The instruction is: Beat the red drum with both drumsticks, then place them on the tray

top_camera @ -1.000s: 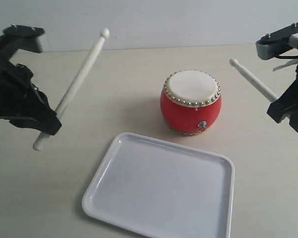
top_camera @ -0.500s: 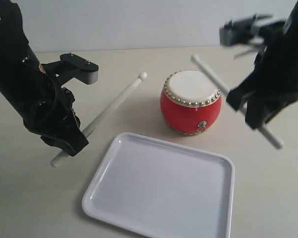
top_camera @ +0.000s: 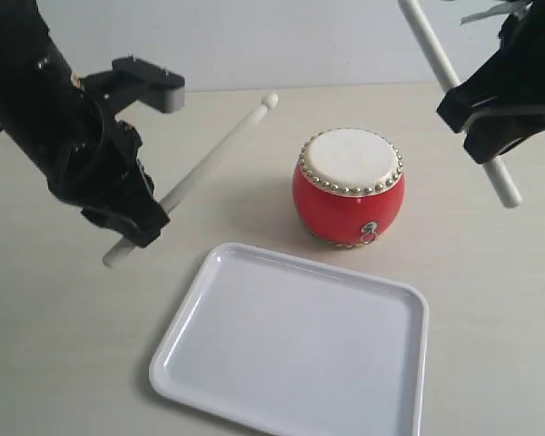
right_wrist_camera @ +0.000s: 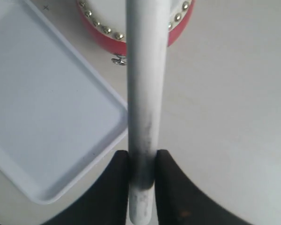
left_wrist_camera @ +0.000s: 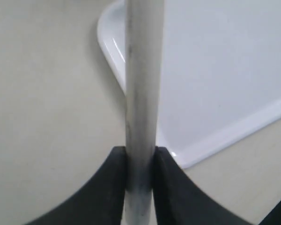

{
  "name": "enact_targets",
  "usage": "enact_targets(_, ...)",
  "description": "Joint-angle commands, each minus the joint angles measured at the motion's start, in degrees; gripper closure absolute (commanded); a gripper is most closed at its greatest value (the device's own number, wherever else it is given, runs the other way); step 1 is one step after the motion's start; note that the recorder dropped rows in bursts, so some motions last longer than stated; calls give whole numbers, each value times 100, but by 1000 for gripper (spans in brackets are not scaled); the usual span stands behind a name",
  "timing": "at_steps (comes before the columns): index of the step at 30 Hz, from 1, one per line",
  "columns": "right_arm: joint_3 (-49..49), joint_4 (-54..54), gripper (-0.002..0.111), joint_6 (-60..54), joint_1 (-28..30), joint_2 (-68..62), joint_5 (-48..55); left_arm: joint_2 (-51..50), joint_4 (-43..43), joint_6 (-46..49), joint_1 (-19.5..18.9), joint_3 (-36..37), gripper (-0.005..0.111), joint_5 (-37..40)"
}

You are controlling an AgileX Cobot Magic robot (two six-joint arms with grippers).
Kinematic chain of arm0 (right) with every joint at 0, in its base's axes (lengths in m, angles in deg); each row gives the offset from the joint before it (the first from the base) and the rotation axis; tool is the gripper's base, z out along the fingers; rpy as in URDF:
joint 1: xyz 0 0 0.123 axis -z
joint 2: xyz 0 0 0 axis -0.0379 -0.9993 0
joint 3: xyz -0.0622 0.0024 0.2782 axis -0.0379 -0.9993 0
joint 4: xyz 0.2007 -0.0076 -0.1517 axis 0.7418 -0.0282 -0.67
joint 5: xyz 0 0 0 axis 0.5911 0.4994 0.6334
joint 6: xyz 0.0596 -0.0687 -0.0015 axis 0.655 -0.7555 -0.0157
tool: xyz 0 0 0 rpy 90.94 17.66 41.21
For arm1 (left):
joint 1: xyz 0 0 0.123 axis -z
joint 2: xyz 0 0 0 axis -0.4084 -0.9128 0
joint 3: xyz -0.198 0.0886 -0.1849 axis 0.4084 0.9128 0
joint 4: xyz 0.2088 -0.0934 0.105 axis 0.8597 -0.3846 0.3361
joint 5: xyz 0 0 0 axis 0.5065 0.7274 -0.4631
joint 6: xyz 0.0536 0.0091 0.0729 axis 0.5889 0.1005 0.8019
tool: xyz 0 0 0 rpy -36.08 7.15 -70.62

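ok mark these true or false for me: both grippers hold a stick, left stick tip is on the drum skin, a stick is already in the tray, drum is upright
1. The left gripper is shut on the left drumstick and the right gripper on the right drumstick. True.
2. The left drumstick's tip rests on the drum skin. False: it is apart from the red drum, off to its left.
3. The tray holds a drumstick. False: both are in the grippers.
4. The red drum stands upright, skin up. True.

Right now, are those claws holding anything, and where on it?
The left gripper clamps one drumstick near its butt end; the right gripper, the other drumstick likewise.
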Motion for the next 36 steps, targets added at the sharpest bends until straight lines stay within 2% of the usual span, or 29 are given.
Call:
enact_targets(1, -47, -429, 108, 41, -5, 271, 27, -82, 81, -28, 75, -837, 107, 285)
enact_targets(5, -189, -722, 108, 149, -5, 308, 27, -597, 260, -40, 310, -1582, 107, 835)
enact_targets(10, -329, -675, 108, 149, -5, 308, 27, -1735, 529, -81, 619, -2364, 107, 884)
enact_targets(14, -469, -675, 108, 149, -5, 321, 27, -2622, 629, -196, 632, -2460, 107, 884)
enact_targets(18, -524, -724, 108, 137, -5, 346, 27, -2902, 869, -350, 569, -2375, 107, 884)
enact_targets(20, -512, -725, 108, 83, -5, 370, 27, -2753, 869, -350, 519, -2391, 107, 884)
enact_targets(24, -523, -287, 108, -78, -5, 53, 27, -1540, 650, -350, 239, -2387, 107, 884)
enact_targets(27, -684, 407, 108, -314, -5, -976, 27, -671, 492, -350, 4, -2340, 107, 884)
enact_targets(31, -798, 425, 108, -421, -5, -2229, 27, -53, 506, -350, -19, -1903, 107, 884)
enact_targets(33, -537, 436, 108, -471, -5, -2163, 27, 98, 506, -350, -19, -1542, 107, 884)
enact_targets(36, -16, 436, 108, -481, -5, -1229, 27, 1, 395, -350, 8, -1313, 107, 884)
